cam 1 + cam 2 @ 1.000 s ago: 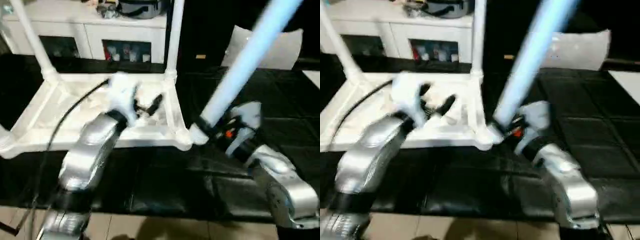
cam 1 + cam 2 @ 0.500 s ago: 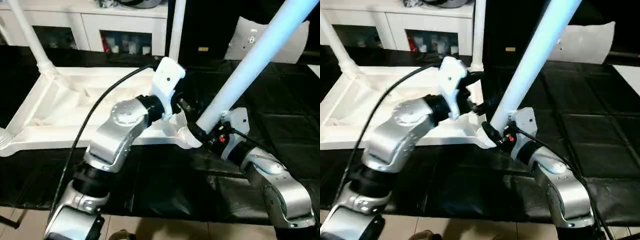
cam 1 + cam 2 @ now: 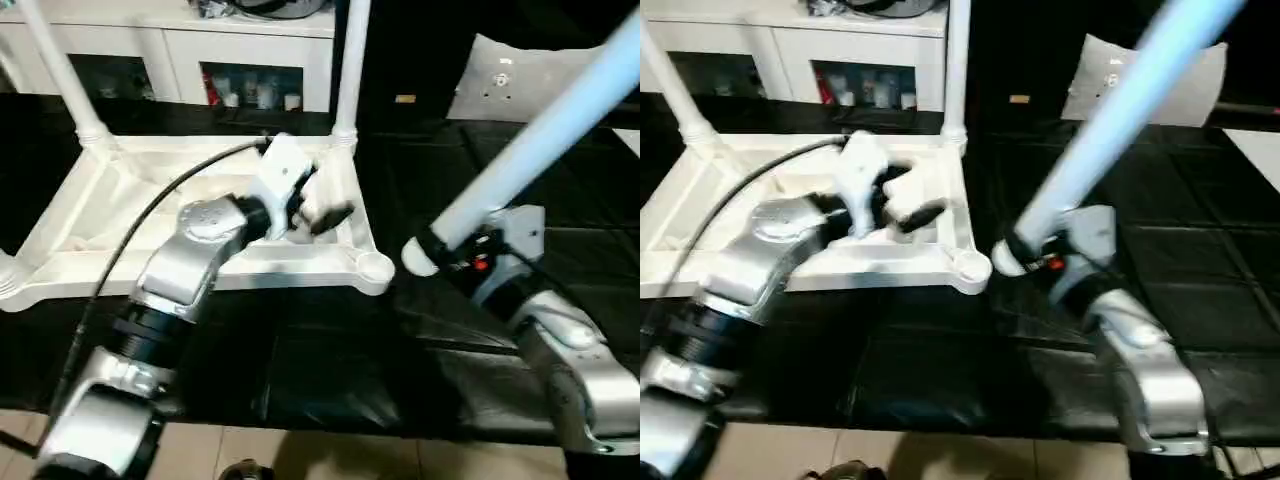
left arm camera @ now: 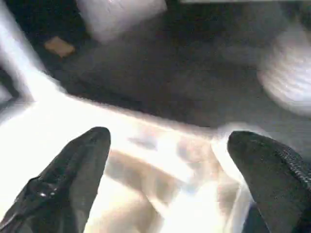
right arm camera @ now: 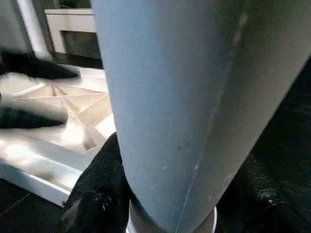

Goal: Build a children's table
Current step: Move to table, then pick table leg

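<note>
Lying upside down on a black, tile-patterned counter [image 3: 560, 200]: a white plastic table top [image 3: 70, 262], square, glossy, ribbed underside facing up, filling the counter's left half. Standing upright in its two far corner sockets: two white tapered legs, one at the far left corner [image 3: 62, 75], one at the far right corner [image 3: 349, 65]. Sitting empty at the near right corner: a round socket [image 3: 375, 267], open ring facing up.

Hovering over the right part of the ribbed underside: the left gripper [image 3: 322, 205], black fingers [image 4: 77, 170] spread wide, holding nothing, with a black cable [image 3: 150, 215] trailing back along the silver forearm.

Gripping a third leg [image 3: 540, 140] near its thick end: the right gripper [image 3: 440, 252], fingers [image 5: 99, 187] half-closed around the smooth, round, pale shaft. Slanting up and away to the right, with its blunt end [image 3: 412, 257] hanging just beside the empty socket, apart from it.

Standing beyond the counter's far edge: a white cabinet [image 3: 180, 55] with small items in open shelves; lying near the far right: a white sheet-like piece [image 3: 520, 80].
</note>
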{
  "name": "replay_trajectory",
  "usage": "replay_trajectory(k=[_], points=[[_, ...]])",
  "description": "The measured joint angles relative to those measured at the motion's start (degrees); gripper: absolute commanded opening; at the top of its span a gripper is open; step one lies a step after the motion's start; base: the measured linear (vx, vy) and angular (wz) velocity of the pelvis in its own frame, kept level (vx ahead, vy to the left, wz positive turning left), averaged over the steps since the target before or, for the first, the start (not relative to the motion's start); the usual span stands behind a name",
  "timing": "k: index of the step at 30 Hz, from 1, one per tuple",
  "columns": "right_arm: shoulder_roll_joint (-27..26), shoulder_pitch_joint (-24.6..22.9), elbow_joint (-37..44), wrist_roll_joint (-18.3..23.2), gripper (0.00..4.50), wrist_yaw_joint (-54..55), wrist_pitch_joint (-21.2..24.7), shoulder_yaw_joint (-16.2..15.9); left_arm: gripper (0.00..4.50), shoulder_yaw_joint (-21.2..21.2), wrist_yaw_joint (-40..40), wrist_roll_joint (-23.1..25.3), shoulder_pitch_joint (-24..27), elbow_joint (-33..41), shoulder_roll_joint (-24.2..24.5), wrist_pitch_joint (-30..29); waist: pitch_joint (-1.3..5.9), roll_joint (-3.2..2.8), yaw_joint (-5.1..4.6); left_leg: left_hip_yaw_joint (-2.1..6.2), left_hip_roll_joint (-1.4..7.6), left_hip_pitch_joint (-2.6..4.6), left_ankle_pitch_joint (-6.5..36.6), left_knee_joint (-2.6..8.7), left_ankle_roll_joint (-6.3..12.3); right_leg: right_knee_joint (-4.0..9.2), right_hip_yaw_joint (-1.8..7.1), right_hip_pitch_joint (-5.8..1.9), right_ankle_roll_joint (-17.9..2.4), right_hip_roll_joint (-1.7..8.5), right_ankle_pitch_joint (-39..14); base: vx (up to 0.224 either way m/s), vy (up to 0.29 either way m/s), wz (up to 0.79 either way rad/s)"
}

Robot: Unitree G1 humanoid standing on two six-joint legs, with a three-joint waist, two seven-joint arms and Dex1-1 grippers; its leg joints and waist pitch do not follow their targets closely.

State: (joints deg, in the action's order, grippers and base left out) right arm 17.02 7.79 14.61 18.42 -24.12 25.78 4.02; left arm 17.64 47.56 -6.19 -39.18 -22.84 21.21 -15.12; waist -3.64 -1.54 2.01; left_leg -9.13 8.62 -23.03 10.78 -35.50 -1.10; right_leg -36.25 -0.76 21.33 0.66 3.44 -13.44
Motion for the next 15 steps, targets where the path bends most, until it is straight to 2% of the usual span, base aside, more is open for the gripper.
replay_trajectory(k=[1, 4, 6, 9, 10, 15], points=[[1.16, -0.19, 0.32, 1.19, 1.89, -0.11, 3.43, -0.04, 4.22, 1.4, 3.16, 0.55, -0.28, -2.95, 0.65, 1.36, -0.03, -0.11, -0.01, -0.04, 0.0, 0.0, 0.0, 0.05, 0.01, 0.06, 0.02, 0.0, 0.01, 0.0, 0.01, 0.0, 0.0, 0.0], [3.07, -2.2, 0.5, 2.22, 1.89, -1.9, 6.65, -0.05, 4.12, 1.96, 7.89, 1.29, -1.46, -8.7, 0.94, 3.82, -0.18, -0.36, 0.05, -0.07, 0.03, -0.05, 0.0, 0.12, 0.01, 0.11, -0.01, 0.05, 0.0, 0.0, 0.01, 0.0, 0.0, 0.0], [4.55, -3.7, 1.19, 2.08, 1.89, -3.62, 6.38, -0.78, 3.72, 2.39, 11.31, 1.45, -3.41, -12.03, 1.17, 5.28, -0.27, -0.51, 0.09, -0.11, 0.03, -0.03, 0.0, 0.18, 0.01, 0.12, 0.0, 0.06, 0.0, 0.01, 0.01, 0.0, 0.0, 0.0], [5.14, -4.48, 1.5, 1.83, 1.89, -5.0, 5.63, -1.21, 3.72, 3.05, 15.31, 2.04, -5.93, -16.38, 1.51, 8.26, -0.28, -0.55, -0.07, -0.21, 0.08, 0.01, 0.0, 0.25, 0.01, 0.12, 0.02, 0.09, 0.0, 0.01, 0.0, 0.0, 0.0, 0.0], [5.4, -5.2, 2.18, 1.85, 1.89, -5.25, 5.28, -1.2, 3.47, 3.28, 16.51, 2.31, -6.59, -18.19, 1.32, 9.55, -0.28, -0.54, -0.08, -0.28, 0.12, 0.03, 0.0, 0.28, 0.01, 0.13, 0.03, 0.09, 0.0, 0.01, 0.0, 0.0, 0.0, 0.0], [5.78, -5.57, 2.97, 2.25, 1.89, -5.77, 5.35, -1.28, 3.1, 3.53, 19.94, 2.76, -8.13, -24.6, 0.07, 12.81, -0.5, -0.97, -0.15, -0.49, 0.22, 0.06, 0.0, 0.29, 0.01, 0.15, 0.07, 0.1, -0.03, 0.03, 0.02, 0.0, 0.0, 0.0]])
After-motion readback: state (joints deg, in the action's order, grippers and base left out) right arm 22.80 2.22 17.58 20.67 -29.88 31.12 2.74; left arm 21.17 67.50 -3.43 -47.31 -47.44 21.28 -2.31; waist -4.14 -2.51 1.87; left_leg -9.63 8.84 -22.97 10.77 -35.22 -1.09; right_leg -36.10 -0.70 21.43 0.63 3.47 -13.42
